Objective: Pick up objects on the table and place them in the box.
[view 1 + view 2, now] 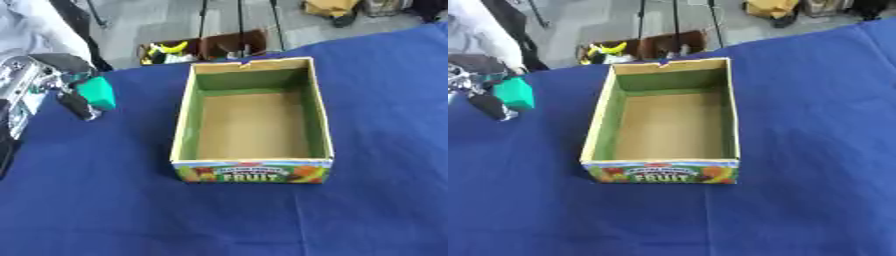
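Left hand (61, 85), black and silver, entered the left eye view from the left edge with fingers curled around a small green block (96, 93). To its right, well apart, sat an open rectangular cardboard fruit box (252, 171) on blue cloth (105, 200). Right eye view showed that hand partly cropped, block gripped.

Blue-clothed table (105, 200); open cardboard fruit box (252, 171) resting at centre.
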